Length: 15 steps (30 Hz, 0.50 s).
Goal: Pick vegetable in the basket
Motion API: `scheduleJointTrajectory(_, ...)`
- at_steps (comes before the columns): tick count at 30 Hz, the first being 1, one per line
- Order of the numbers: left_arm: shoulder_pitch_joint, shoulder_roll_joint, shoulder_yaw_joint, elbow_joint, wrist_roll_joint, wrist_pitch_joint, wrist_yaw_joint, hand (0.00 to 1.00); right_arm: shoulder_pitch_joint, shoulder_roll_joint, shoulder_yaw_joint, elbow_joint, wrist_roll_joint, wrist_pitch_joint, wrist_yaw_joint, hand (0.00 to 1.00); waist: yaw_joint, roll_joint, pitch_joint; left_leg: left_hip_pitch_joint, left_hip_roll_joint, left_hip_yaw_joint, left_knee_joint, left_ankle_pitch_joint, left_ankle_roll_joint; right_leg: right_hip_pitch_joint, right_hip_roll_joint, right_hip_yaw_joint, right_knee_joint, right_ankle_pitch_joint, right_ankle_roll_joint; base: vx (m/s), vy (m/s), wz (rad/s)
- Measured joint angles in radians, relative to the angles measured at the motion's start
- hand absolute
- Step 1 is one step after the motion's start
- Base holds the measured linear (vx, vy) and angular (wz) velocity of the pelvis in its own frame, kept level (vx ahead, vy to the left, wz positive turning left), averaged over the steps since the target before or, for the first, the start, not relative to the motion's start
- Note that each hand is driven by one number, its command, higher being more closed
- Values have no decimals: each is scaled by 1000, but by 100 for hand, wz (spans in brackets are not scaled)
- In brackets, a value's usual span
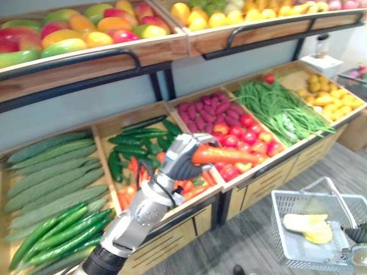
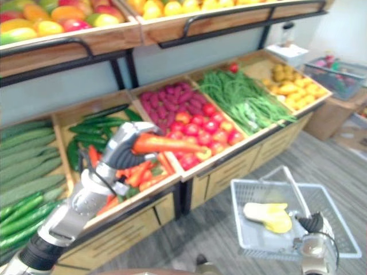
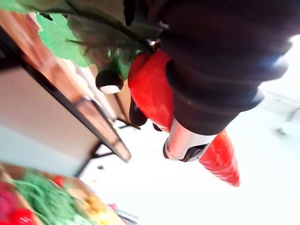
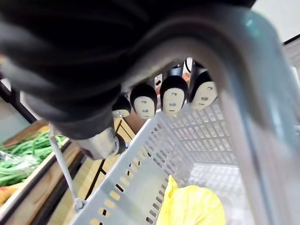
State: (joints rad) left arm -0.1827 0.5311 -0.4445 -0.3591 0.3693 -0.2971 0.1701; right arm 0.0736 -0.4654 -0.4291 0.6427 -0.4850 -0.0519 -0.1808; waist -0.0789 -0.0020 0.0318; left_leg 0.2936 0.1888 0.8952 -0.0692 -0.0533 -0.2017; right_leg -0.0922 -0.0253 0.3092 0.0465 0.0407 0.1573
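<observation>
Left robot hand (image 1: 180,159) clamps level carrot (image 1: 229,154), tip rightward; right robot hand (image 4: 172,97) grips basket (image 1: 282,211).

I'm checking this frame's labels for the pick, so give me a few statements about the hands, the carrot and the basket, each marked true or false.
1. The left hand is shut on a carrot. True.
2. The carrot already lies in the basket. False: the left hand holds it up in front of the display bins, apart from the basket.
3. The right hand has its fingers curled round the basket's handle. True.
4. The basket is empty. False: a yellow item lies on its bottom.
</observation>
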Motion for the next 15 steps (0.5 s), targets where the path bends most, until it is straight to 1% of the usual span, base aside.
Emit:
scheduleJointTrajectory(1, -22, 9, -34, 0, -31, -9, -8, 100, 3, -7, 27, -42, -17, 0, 9, 100, 1, -5, 0, -4, 16, 24, 50, -25, -2, -11, 9, 27, 12, 1, -1, 12, 5, -79)
scheduleJointTrajectory(3, -100, 29, -131, 3, -89, -20, -33, 100, 8, -54, 109, -145, -28, -3, 28, 100, -2, -2, -2, -5, 63, 87, 171, -92, -13, -26, 33, 87, 30, 9, -4, 19, 4, -90)
scheduleJointTrajectory(4, -121, 30, -154, 4, -93, -25, -38, 100, 8, -68, 130, -168, -28, -4, 32, 100, -4, 3, -4, -5, 75, 96, 196, -105, -16, -26, 39, 100, 31, 11, -3, 13, 12, -73)
scheduleJointTrajectory(6, -192, 31, -236, 27, -131, -53, -65, 100, 6, -103, 208, -256, -28, -13, 39, 100, -9, 10, -4, 9, 111, 155, 274, -149, -26, -34, 69, 146, 46, 12, -2, 7, 23, -65)
scheduleJointTrajectory(7, -202, 33, -255, 31, -131, -54, -68, 100, 5, -112, 230, -278, -28, -20, 40, 100, -13, 10, -4, 10, 120, 168, 291, -159, -28, -38, 76, 157, 51, 12, -2, -8, 36, -64)
scheduleJointTrajectory(8, -217, 44, -290, 35, -132, -57, -73, 100, -6, -130, 273, -318, -28, -30, 41, 100, -24, 10, -2, 13, 133, 194, 322, -178, -31, -51, 91, 182, 62, 12, -2, -18, 45, -56)
scheduleJointTrajectory(9, -229, 54, -318, 48, -137, -66, -89, 100, -20, -144, 301, -339, -28, -48, 49, 100, -27, 11, 1, 17, 142, 216, 347, -191, -35, -57, 100, 198, 66, 14, 2, -21, 72, -85)
scheduleJointTrajectory(10, -255, 65, -375, 75, -162, -68, -113, 100, -39, -164, 340, -373, -28, -67, 61, 100, -30, 17, 11, 35, 152, 254, 375, -209, -38, -62, 119, 235, 77, 16, 4, -10, 46, -65)
scheduleJointTrajectory(11, -259, 65, -384, 82, -165, -69, -118, 100, -42, -168, 349, -380, -27, -70, 61, 100, -30, 18, 13, 40, 154, 262, 379, -212, -40, -61, 121, 240, 79, 16, 4, -21, 63, -76)
scheduleJointTrajectory(12, -272, 62, -416, 102, -173, -71, -144, 100, -55, -186, 393, -411, -26, -89, 68, 100, -34, 24, 15, 52, 158, 290, 397, -224, -45, -66, 134, 266, 83, 18, 7, -19, 60, -49)
scheduleJointTrajectory(15, -303, 61, -464, 122, -172, -79, -168, 100, -78, -197, 451, -449, -21, -116, 90, 100, -54, 26, 22, 61, 168, 331, 428, -242, -50, -82, 151, 296, 95, 19, 10, -23, 44, -41)
